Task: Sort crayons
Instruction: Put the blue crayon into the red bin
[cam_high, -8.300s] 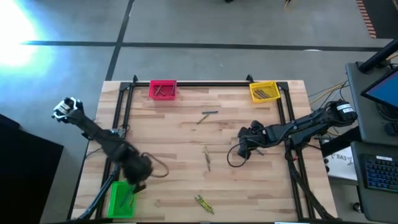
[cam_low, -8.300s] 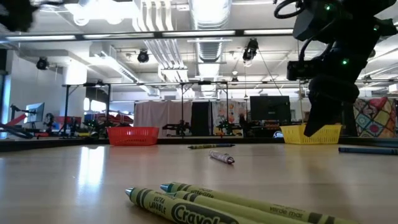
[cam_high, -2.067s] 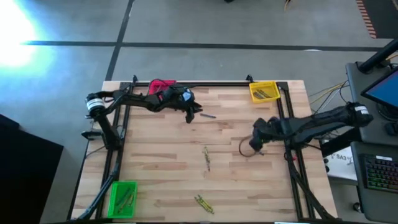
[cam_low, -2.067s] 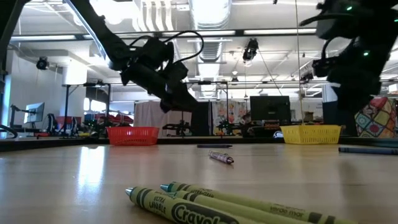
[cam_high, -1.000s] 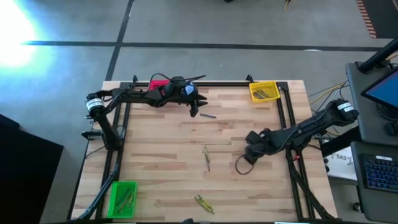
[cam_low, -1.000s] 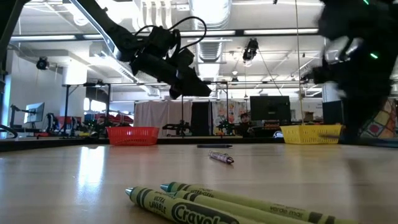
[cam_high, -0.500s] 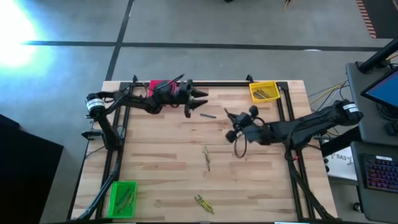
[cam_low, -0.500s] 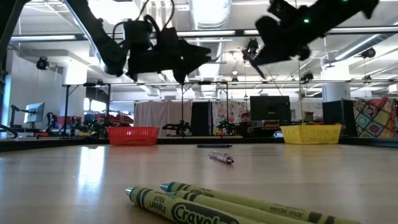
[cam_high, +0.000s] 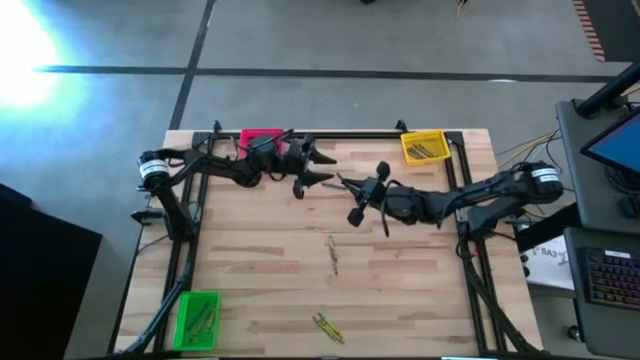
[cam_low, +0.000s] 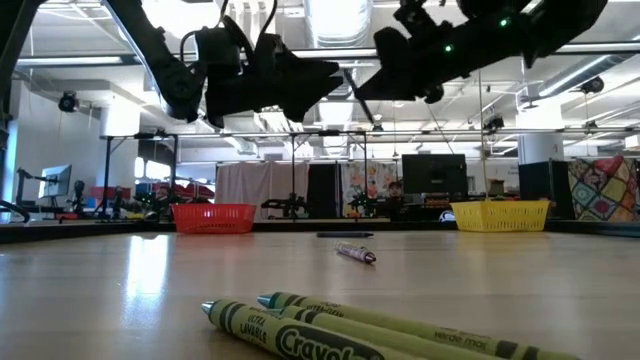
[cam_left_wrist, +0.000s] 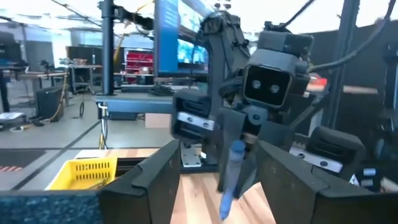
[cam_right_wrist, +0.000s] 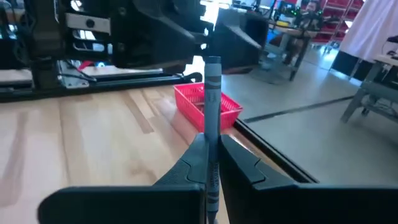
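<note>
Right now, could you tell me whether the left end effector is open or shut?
Open. The left end effector has its fingers spread wide apart with nothing between them, facing the right end effector, which is shut on a grey-blue crayon.

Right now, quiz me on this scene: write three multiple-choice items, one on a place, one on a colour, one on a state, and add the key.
1. Where on the table is the green bin?
A. Between the two other bins
B. At a corner on the left arm's side
C. At the middle

2. What colour is the crayon in the right hand?
A. Olive-yellow
B. Brownish-red
C. Grey-blue

3. The left hand is:
A. Open and empty
B. Shut on a crayon
C. Resting in a bin

Key:
1 B, since the high view shows it alone at that corner.
2 C, as the right wrist view shows a grey-blue stick upright between the fingers.
3 A, since the left wrist view shows its fingers spread with nothing gripped.
</note>
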